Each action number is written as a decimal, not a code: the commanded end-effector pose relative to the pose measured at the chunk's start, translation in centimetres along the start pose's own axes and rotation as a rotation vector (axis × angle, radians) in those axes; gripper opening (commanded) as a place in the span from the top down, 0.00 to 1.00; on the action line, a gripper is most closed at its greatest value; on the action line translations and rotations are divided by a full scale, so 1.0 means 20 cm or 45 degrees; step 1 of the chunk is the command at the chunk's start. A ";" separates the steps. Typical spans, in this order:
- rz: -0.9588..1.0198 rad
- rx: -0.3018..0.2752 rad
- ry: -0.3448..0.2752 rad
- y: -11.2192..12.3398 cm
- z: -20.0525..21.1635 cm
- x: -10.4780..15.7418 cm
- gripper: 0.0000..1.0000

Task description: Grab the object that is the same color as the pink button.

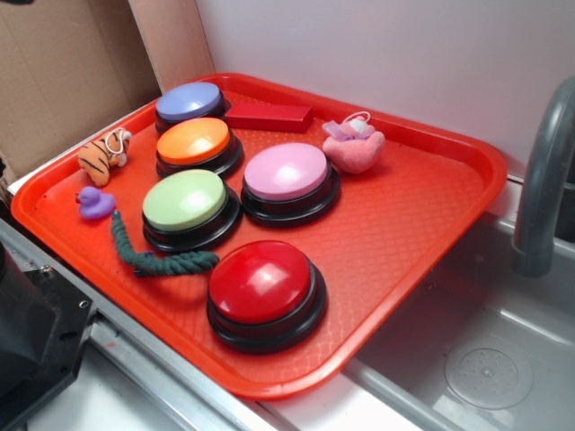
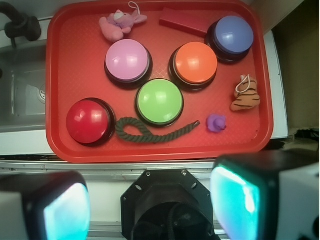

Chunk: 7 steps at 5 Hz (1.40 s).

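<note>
Looking down through the wrist view, left to right. Lower edge of frame: the gripper (image 2: 150, 200) shows as two pale blurred fingers (image 2: 65, 210) standing wide apart, nothing between them, held back off the near rim of the red tray (image 2: 55, 75). It does not appear in the exterior view.

Left side of tray: red button (image 2: 89, 121) at lower left. Upper left, near the far rim, the pink plush toy (image 2: 116, 26); it lies just beyond the pink button (image 2: 127, 61), right up against it, about touching. Centre: green button (image 2: 160, 101) with a dark green rope (image 2: 150, 132) curled along its near side. Right of centre: orange button (image 2: 196, 63), a red block (image 2: 184, 23) at the far rim, blue-purple button (image 2: 233, 35) at upper right. Right edge: striped tiger toy (image 2: 246, 95), and a small purple duck (image 2: 217, 123) below it.

Colour match: the plush toy agrees with the pink dome, so that is the target.

Handling, as judgement: the toy looks soft, light and squashy, not fragile. It should compress under the fingers rather than slip. Best hold is likely across the plump body, not the lilac bow or the white string loop, which would pull loose or dangle. Being smaller than the buttons, it calls for a low approach clear of the pink dome.
</note>
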<state>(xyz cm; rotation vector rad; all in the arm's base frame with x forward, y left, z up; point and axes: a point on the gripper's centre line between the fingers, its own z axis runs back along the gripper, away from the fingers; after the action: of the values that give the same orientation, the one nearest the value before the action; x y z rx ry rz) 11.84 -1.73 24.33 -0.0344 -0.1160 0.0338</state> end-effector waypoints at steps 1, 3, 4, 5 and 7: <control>0.000 0.000 0.000 0.00 0.00 0.00 0.00; 0.073 0.085 -0.118 -0.06 -0.11 0.26 0.00; 0.162 0.191 -0.148 -0.11 -0.23 0.44 0.00; 0.174 0.250 -0.188 -0.18 -0.39 0.63 0.00; 0.226 0.318 -0.199 -0.30 -0.69 0.86 0.00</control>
<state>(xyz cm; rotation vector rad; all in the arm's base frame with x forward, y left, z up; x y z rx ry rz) 29.81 -7.28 10.86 0.2406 -0.1986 0.2225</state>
